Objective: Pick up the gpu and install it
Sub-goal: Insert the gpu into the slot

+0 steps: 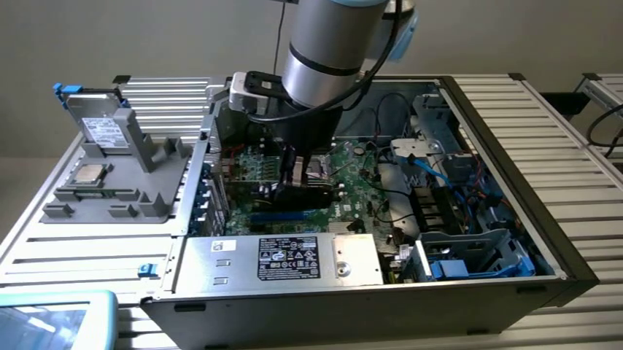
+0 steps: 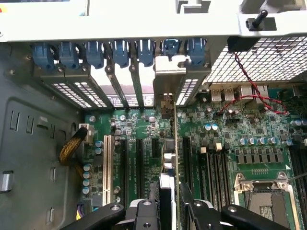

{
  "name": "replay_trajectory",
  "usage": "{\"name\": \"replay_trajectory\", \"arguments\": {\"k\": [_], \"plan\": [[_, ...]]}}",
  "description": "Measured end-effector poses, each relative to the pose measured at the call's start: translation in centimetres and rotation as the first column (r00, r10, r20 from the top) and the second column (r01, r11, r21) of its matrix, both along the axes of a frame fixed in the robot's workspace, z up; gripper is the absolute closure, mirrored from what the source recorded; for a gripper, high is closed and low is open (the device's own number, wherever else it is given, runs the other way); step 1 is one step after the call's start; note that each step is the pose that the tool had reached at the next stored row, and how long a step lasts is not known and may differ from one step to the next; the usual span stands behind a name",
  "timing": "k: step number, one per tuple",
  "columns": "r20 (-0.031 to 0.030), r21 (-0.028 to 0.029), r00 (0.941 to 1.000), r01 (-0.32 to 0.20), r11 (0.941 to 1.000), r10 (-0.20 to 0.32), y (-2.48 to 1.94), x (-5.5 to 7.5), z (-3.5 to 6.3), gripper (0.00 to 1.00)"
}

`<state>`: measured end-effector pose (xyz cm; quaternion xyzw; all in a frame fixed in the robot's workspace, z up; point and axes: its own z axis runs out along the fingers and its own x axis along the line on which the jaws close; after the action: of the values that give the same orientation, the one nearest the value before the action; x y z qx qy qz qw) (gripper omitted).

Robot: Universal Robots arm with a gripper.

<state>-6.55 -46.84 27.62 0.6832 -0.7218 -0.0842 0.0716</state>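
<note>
The case (image 1: 506,109) lies open, its walls ringing the motherboard (image 2: 240,139). A power supply (image 1: 282,259) and drive cage (image 1: 477,251) fill one end. The gpu (image 2: 174,134) stands on edge over the slots (image 2: 132,163), with open room to either side. Its long axis runs toward the rear wall, where its bracket (image 2: 169,79) meets the openings. The arm (image 1: 331,44) reaches straight down, and the gripper (image 2: 172,203) pinches the gpu's top edge.

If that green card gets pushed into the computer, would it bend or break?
The gpu is probably stiff: edge-on, it runs straight from the fingers to its metal bracket. The black cooler on one face likely weights that side. The thin bare board looks fragile.
</note>
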Motion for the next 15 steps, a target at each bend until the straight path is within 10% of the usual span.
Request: {"name": "replay_trajectory", "arguments": {"k": [4,15], "plan": [[0.0342,-0.0008,0.9994,0.000,1.0000,0.000,0.02,-0.20,-0.07,0.72],[0.0342,-0.0017,0.9994,0.000,1.0000,0.000,0.01,-0.31,-0.07,0.72]]}}
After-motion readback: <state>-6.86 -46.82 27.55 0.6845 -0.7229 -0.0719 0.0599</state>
